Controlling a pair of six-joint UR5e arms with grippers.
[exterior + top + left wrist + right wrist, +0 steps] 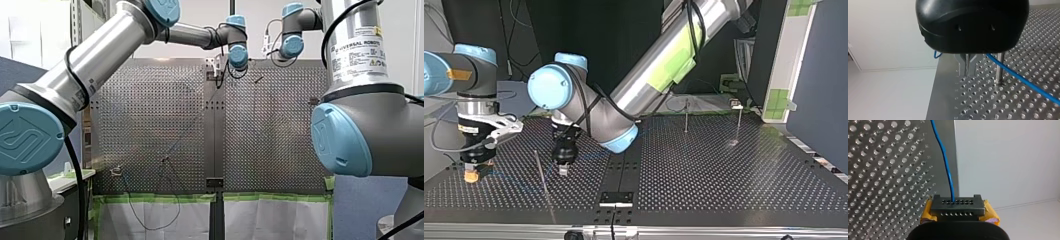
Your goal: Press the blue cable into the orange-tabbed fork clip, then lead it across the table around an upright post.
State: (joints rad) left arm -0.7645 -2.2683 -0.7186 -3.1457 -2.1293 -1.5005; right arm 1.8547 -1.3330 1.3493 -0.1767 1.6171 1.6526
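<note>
Evidently thin, light and limp, the blue cable (1023,79) is best held close to the upright post (999,72), where the left gripper (967,74) sits pinched together on it.

The cable (946,167) is bright blue. The table (988,100) is silvery metal, dotted all over with regular rows of small holes. My left gripper (967,72) has a glossy black body and grey metal fingers (961,66); my right gripper (957,202) shows yellow pads (926,213) beside a black block. The arms' joint caps (25,137) are light blue, and green tape (160,198) edges the table
</note>
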